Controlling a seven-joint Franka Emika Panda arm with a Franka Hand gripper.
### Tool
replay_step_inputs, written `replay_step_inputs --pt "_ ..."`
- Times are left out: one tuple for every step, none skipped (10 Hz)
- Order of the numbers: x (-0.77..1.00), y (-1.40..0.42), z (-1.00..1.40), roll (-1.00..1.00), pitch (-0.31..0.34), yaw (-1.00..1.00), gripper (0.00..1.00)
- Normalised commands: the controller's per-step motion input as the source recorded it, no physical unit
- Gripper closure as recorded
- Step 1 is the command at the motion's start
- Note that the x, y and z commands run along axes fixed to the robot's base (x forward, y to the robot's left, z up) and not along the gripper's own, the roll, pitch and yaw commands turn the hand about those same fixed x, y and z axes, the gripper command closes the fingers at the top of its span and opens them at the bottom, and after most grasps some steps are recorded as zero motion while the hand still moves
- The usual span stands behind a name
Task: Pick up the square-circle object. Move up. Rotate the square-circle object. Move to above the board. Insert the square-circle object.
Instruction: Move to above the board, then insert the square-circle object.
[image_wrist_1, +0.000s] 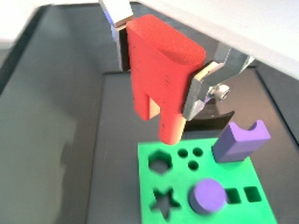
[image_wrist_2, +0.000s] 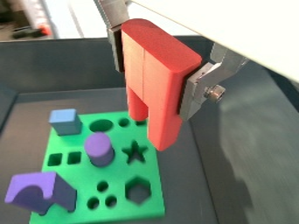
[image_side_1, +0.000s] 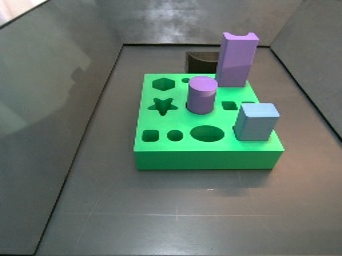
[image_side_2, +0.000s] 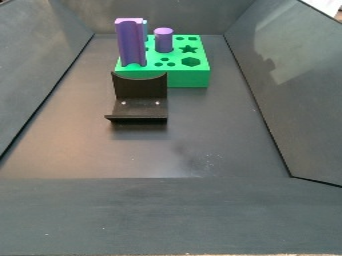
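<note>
fingers of the gripper, clamped on the square-circle object above the board, are cropped; neither side view shows them.

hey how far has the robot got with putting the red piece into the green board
Done: the claw has picked up the square-circle object and holds it in the air, legs pointing down. In hand: it hangs over the board. Left: inserting it; neither side view shows any red piece in the board yet.
</note>
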Motion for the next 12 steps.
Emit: replay_step_inputs --pt "0.22 -1.00 0.03 0.07 0.073 1.00 1.00" --pt "0.23 -1.00 0.03 0.07 0.079 1.00 1.00" --pt "0.21 -0.76 0.03 0.07 0.094 1.00 1.00" --pt "0.18 -0.58 0.03 0.08 0.102 1.00 1.00" --pt "0.12 -0.31 0.03 0.10 0.118 1.00 1.00" --pt "0.08 -0.17 0.03 0.11 0.136 1.00 1.00" --pt "0.07 -0.12 0.02 0.14 0.157 1.00 1.00" --pt "0.08 -0.09 0.02 0.17 0.191 1.00 1.00" --pt "0.09 -0.07 0.02 0.19 0.205 0.85 1.00" --pt "0.09 -0.05 0.02 0.18 0.174 0.51 1.00" --pt "0.08 -0.05 0.02 0.18 0.158 0.37 1.00" --pt "0.00 0.00 -0.03 0.00 0.000 0.00 1.00"
